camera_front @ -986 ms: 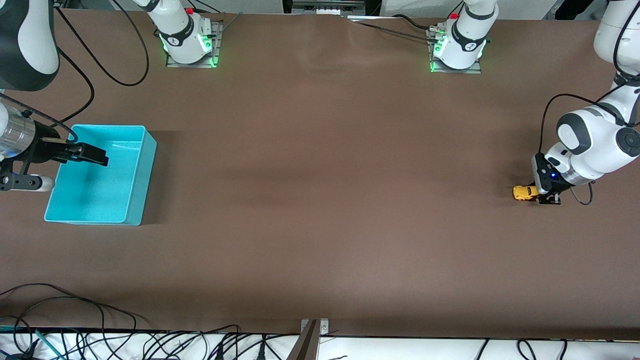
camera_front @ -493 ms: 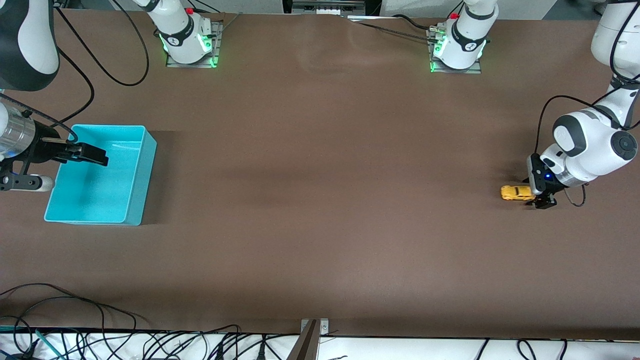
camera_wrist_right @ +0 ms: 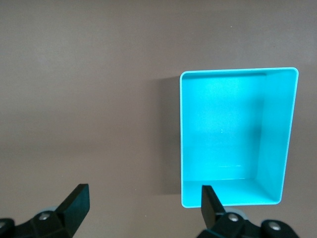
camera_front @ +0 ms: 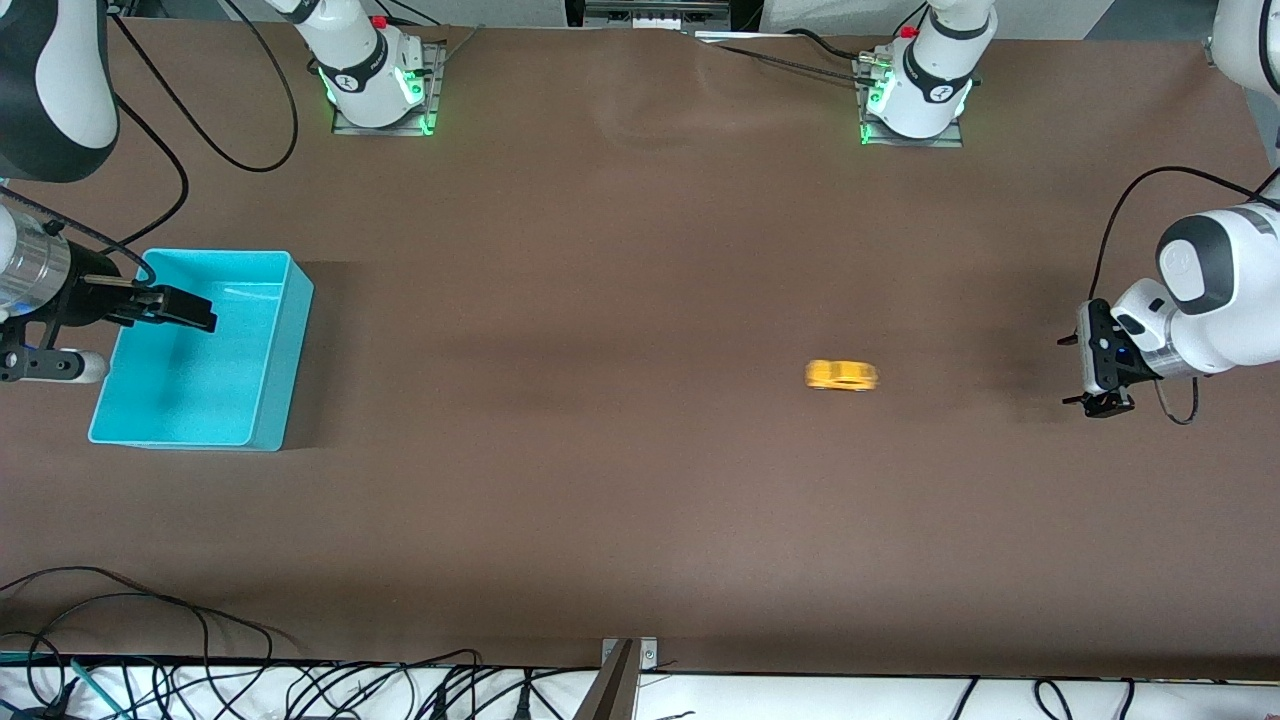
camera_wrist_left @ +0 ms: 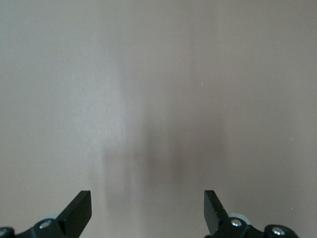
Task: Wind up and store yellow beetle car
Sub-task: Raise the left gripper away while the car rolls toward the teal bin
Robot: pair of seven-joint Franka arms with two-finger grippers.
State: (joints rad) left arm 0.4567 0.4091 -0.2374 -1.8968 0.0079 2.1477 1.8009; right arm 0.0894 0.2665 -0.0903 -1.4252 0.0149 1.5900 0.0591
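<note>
One car (camera_front: 842,375) and one bin (camera_front: 262,262) are on the table (camera_front: 640,500). The car sits alone on bare table, between my two pincers, toward my left arm's end. My left pincer (camera_front: 1088,370) hangs spread wide over bare table, holding nothing. My right pincer (camera_front: 205,315) waits over the bin, fully open and empty

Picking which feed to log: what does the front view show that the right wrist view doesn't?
Front view only: the toy car alone on the table, toward the left arm's end, and the left gripper, jaws open, over bare table. Right wrist view only: the whole inside of the bin, with nothing in it. Both: the turquoise bin, the brown table and the right gripper, jaws open, over the bin.
</note>
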